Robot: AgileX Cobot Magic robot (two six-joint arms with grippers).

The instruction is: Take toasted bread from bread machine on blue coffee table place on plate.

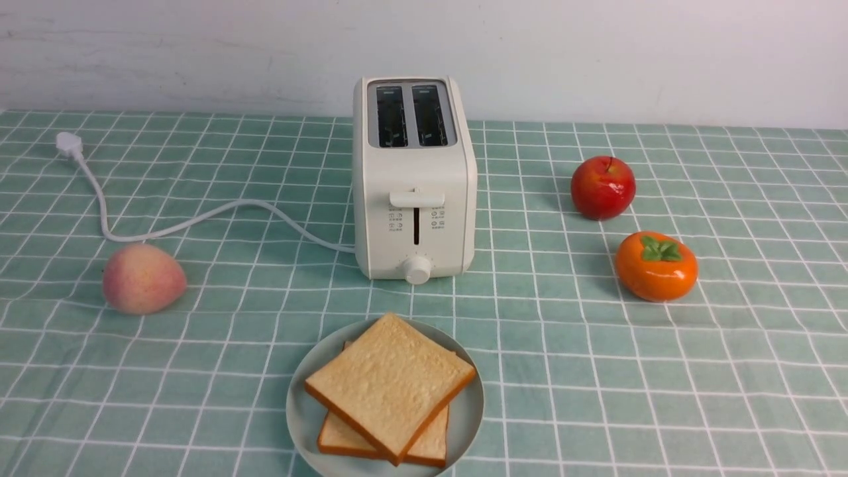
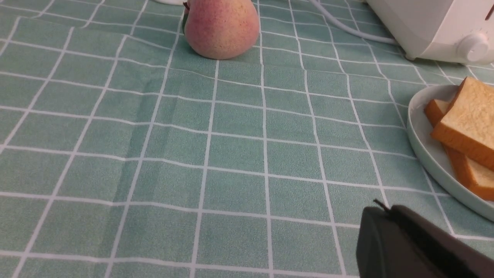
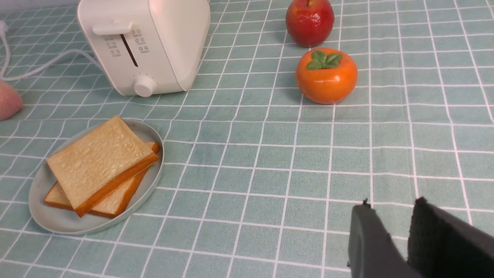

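Two slices of toasted bread (image 1: 391,381) lie stacked on the plate (image 1: 301,417) at the front of the blue coffee table (image 1: 596,371). Behind it stands the bread machine (image 1: 414,179) with both slots showing empty. Neither gripper appears in the front view. In the left wrist view my left gripper (image 2: 388,210) is shut on nothing, hovering left of the plate (image 2: 424,146) and bread (image 2: 469,119). In the right wrist view my right gripper (image 3: 391,206) is open and empty above bare cloth, well right of the plate (image 3: 58,220) and bread (image 3: 98,160).
A peach (image 1: 142,278) sits left of the toaster beside its white cord (image 1: 199,222). A red apple (image 1: 603,187) and an orange persimmon (image 1: 656,266) stand to the right. A white wall runs along the back edge.
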